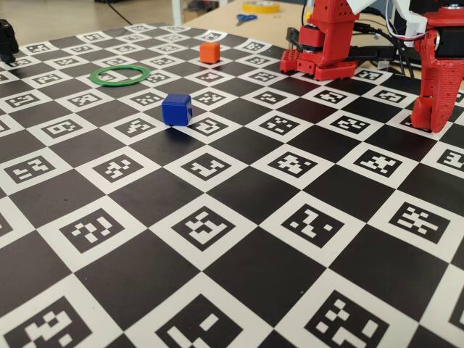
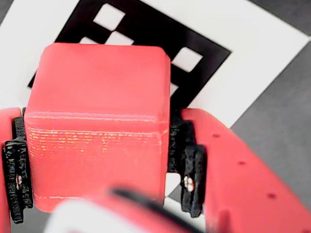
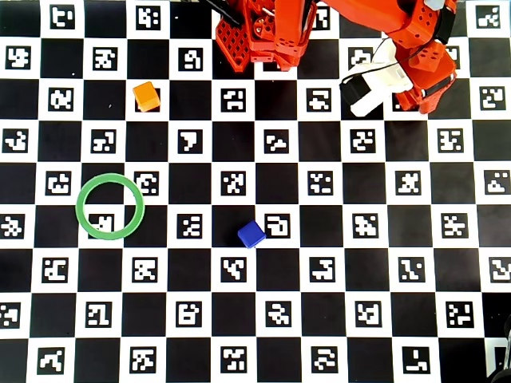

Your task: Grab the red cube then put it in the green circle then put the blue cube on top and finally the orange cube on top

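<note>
Item 1: red cube (image 2: 97, 126), clamped between gripper (image 2: 97, 170) pads in the wrist view. Overhead: green circle (image 3: 110, 206) at 9 o'clock, blue cube (image 3: 251, 234) centre, orange cube (image 3: 146, 96) at 11 o'clock.

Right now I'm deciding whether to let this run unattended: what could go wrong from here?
The red cube sits between the gripper fingers, but much of it sticks out beyond the pads, so it might pivot or slip in transit. The green circle is far across the board, a long carry. The blue cube lies roughly between arm and ring in the overhead view; a low sweep could knock it.
</note>
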Robot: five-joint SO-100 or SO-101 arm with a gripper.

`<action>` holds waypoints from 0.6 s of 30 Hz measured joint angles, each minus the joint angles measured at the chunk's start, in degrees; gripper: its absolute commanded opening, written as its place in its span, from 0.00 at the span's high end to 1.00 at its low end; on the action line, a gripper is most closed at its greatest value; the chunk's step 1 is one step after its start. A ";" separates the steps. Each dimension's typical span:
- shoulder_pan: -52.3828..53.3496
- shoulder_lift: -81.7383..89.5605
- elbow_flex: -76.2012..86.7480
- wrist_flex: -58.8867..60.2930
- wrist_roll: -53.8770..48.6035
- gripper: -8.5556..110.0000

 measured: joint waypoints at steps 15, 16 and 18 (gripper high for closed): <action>1.41 1.76 0.09 -0.26 0.00 0.80; 1.58 2.20 0.09 -0.26 0.00 0.80; 1.58 2.64 0.09 -0.26 -0.70 0.80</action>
